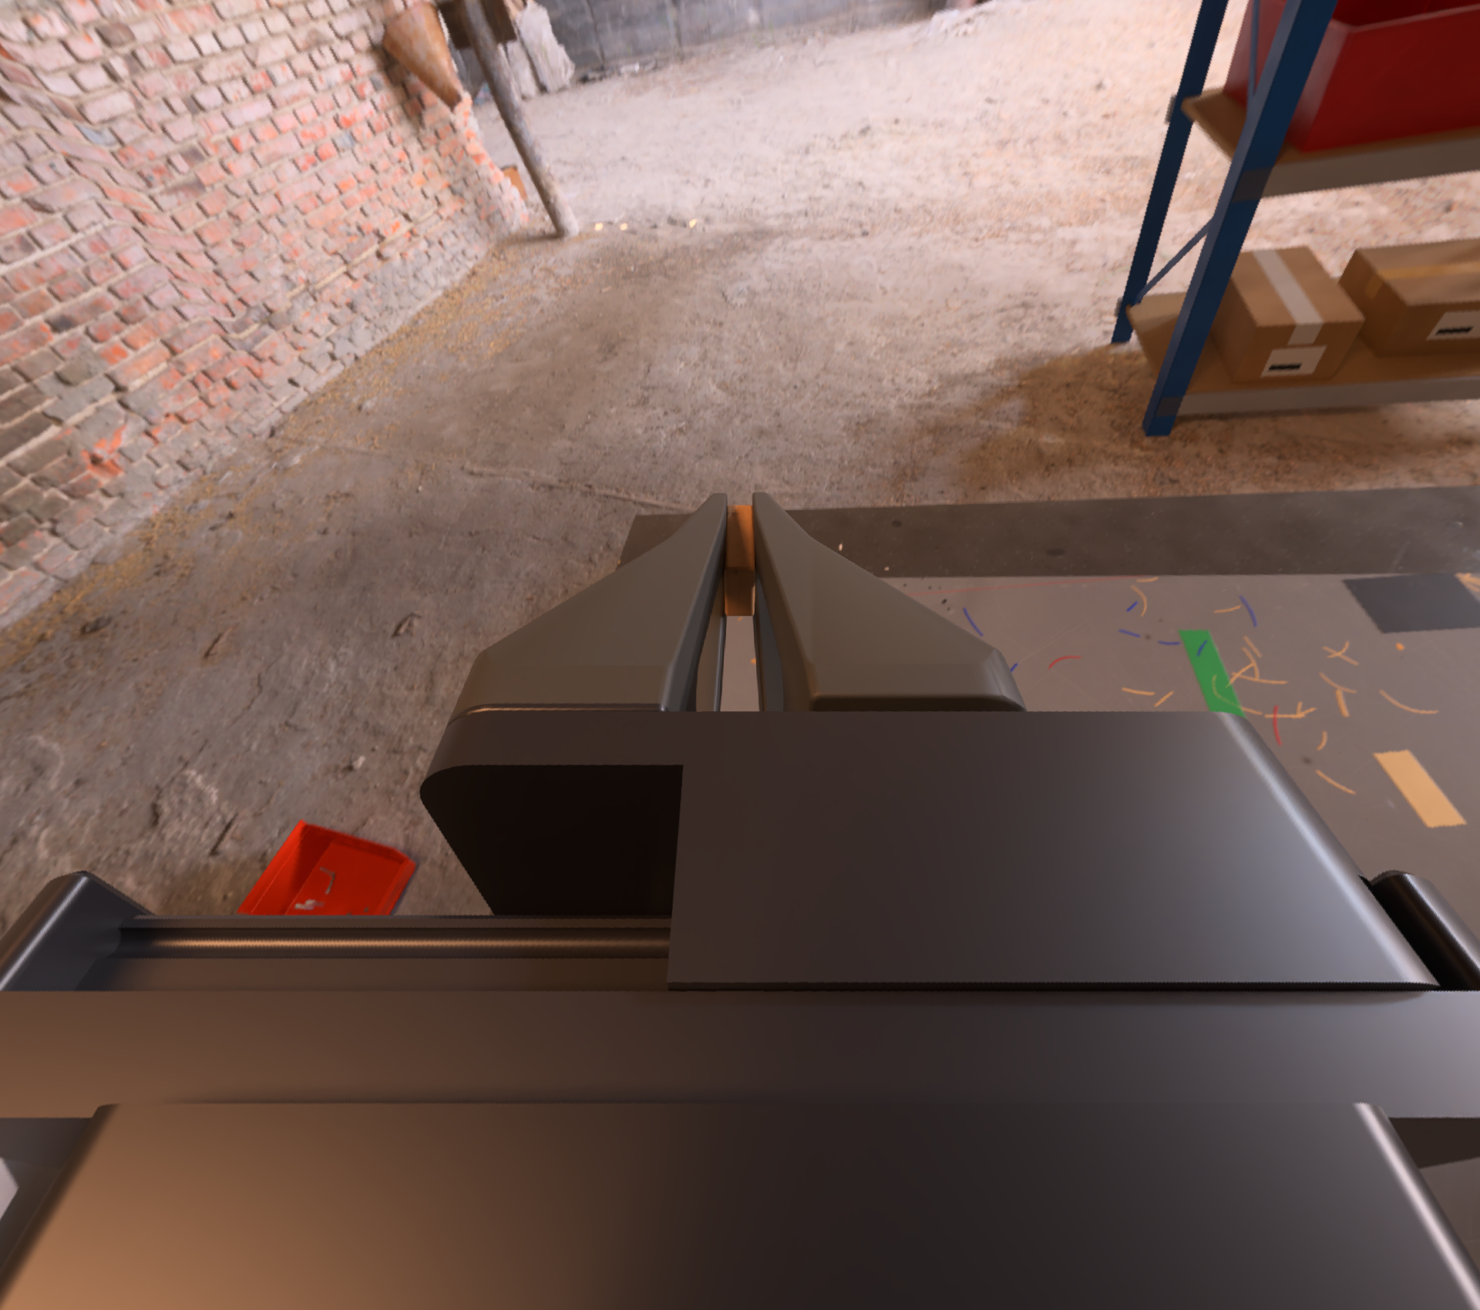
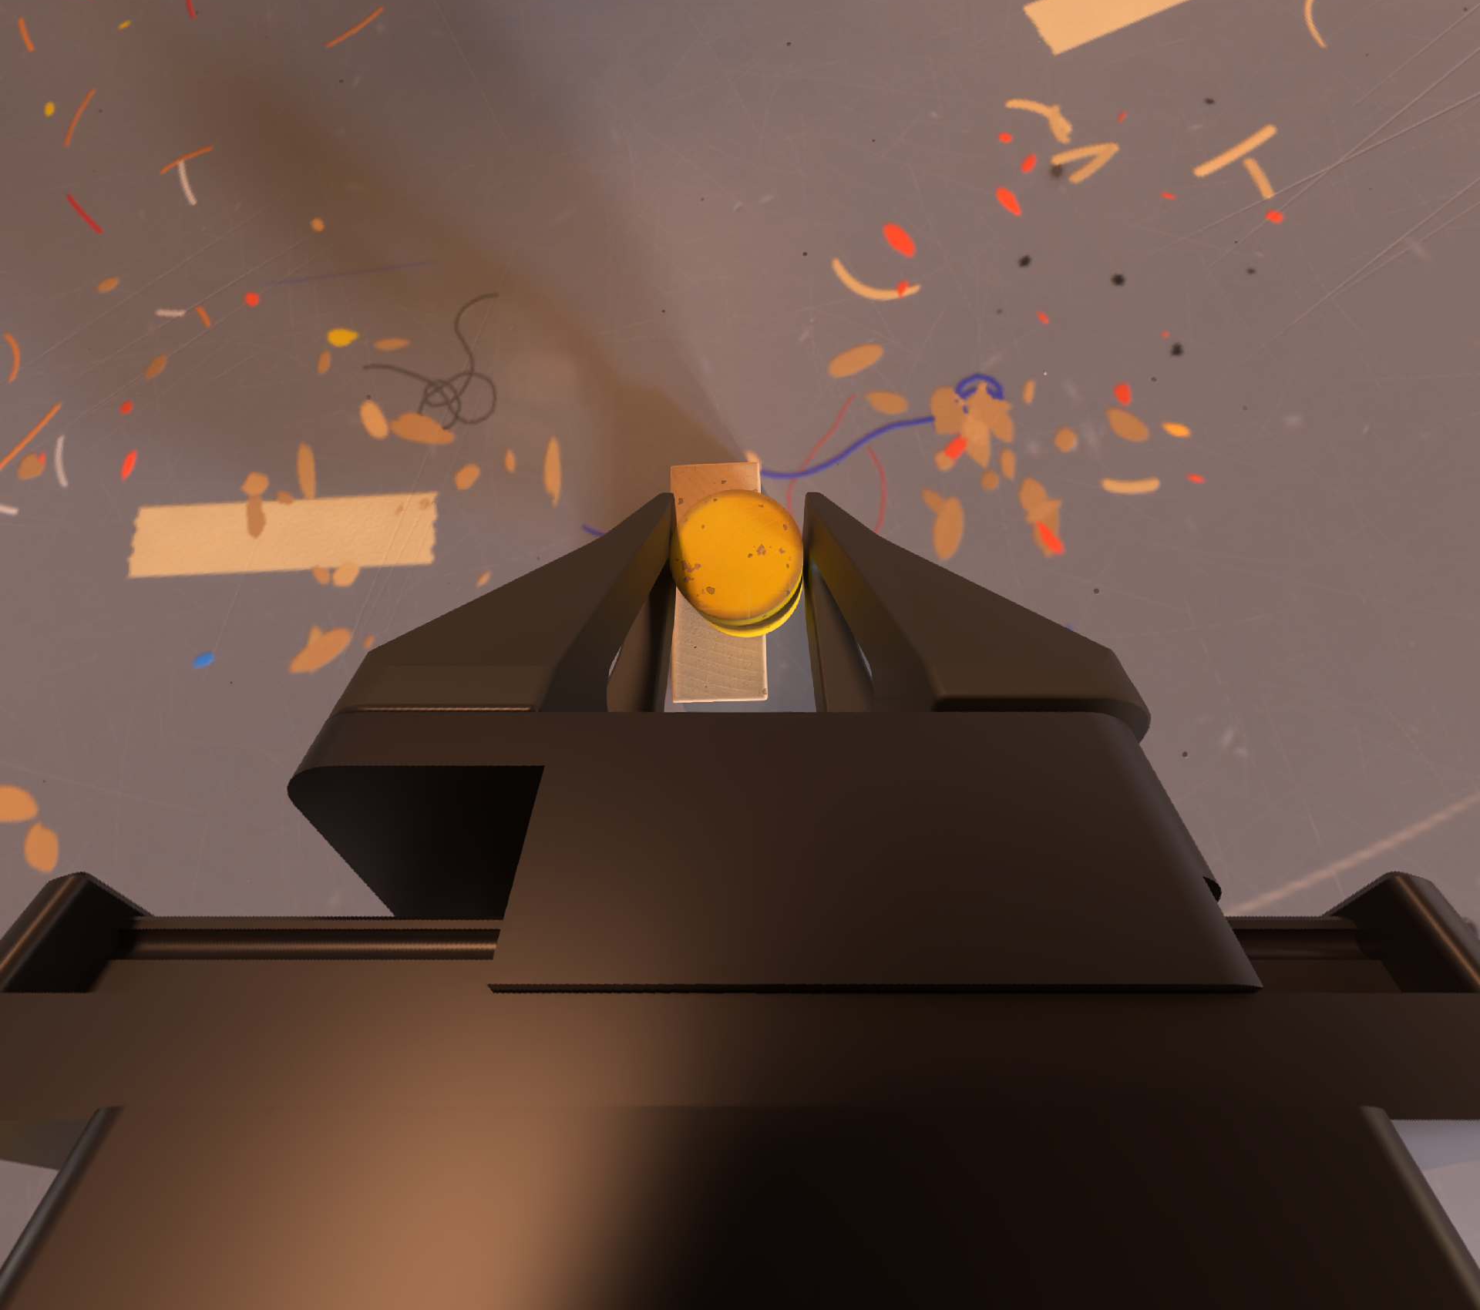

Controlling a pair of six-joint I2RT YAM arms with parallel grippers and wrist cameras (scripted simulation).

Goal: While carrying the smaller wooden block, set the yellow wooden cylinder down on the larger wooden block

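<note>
warm, fairly dim light fills both views. in the left wrist view the brick wall (image 1: 200, 215) is soft and bowed by wide-angle distortion toward the frame edge. in the right wrist view a broad soft shadow runs across the table (image 2: 1201, 631) up and left from the yellow wooden cylinder (image 2: 735, 557), which glows brightly.

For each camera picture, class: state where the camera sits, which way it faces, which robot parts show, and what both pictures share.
Left wrist view: on the left gripper, facing outward over floor, brick wall and shelving; jaws closed on the small wooden block.
Right wrist view: on the right gripper, facing straight down; jaws around the yellow cylinder above the larger block.
Shared: the paint-flecked grey table.
</note>
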